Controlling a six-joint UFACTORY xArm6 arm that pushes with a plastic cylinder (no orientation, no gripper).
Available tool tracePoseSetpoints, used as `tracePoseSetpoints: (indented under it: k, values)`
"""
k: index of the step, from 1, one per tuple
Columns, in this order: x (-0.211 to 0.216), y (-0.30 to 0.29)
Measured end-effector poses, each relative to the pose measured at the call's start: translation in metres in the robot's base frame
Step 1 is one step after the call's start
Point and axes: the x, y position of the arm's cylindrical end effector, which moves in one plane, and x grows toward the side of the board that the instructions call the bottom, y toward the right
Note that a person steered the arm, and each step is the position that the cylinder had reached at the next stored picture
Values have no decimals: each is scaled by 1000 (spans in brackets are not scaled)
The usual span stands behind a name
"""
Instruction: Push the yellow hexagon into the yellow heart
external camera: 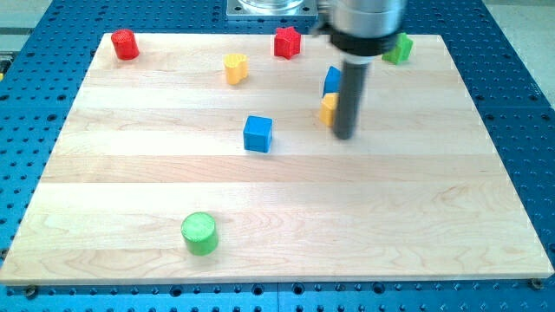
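Where the dark rod meets the surface (pixel 390 217), my tip (pixel 345 136) rests just to the view's right of the yellow hexagon (pixel 327 110), touching it or nearly so; the rod hides the block's right edge, so contact cannot be confirmed. The arm carries no gripper, so there is nothing to be open or closed; the rod simply stands upright from a grey cylindrical mount at the view's top. The yellow hexagon shows only as a small yellow-orange block, partly covered, its shape hard to make out. Directly above it in the view, and apparently touching it, sits a blue block (pixel 331 81), also partly hidden by the rod. The yellow heart (pixel 235 67) lies well apart, toward the view's upper left of the hexagon. A blue cube (pixel 257 133) sits to the view's left of the hexagon, between centre and left. A red star-like block (pixel 287 42) stands near the top edge, a red cylinder (pixel 126 43) at the top left corner, a green block (pixel 401 48) at the top right behind the mount, and a green cylinder (pixel 199 233) near the bottom left. The surface is a pale wooden board of joined planks, set on a blue perforated base (pixel 520 104).
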Motion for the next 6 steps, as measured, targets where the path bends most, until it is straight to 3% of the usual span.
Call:
tracePoseSetpoints:
  k: [1, 3, 4, 6]
  values:
    - [-18, -1]
    - [-30, -138]
    - [-55, -81]
    - [-72, -136]
